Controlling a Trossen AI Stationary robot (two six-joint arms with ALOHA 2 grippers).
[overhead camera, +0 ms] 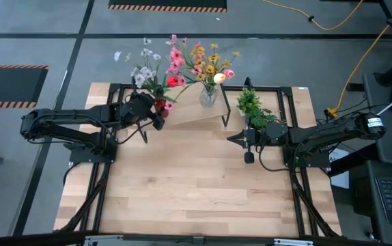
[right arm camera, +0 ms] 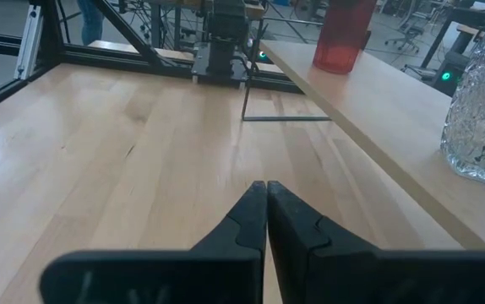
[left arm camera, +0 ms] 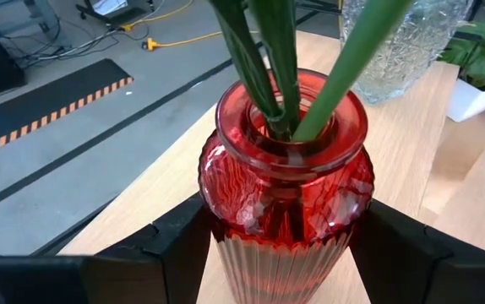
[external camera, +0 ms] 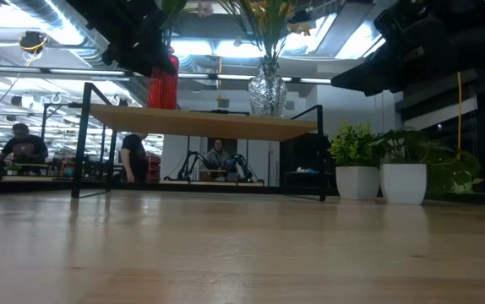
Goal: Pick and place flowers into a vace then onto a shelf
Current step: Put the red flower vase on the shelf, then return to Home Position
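Red vase point(left arm camera: 283, 198) stands upright on the shelf point(overhead camera: 192, 115), long axis vertical, mouth up. Flowers point(overhead camera: 156, 65) in it: green stems run straight up out of the neck, heads fanned above the shelf's far edge. Left hand point(overhead camera: 156, 109) sits at the vase's sides, one finger point(left arm camera: 168, 245) on each flank just beside or touching the glass, spread wide; contact unclear. Clear vase point(overhead camera: 208, 96) with yellow and pink flowers point(overhead camera: 206, 60) stands upright on the shelf, well apart from the red vase. Right hand point(overhead camera: 240, 139) closed, empty, over the counter point(overhead camera: 182, 184) in front of the shelf, beside the potted plant point(overhead camera: 254, 106).
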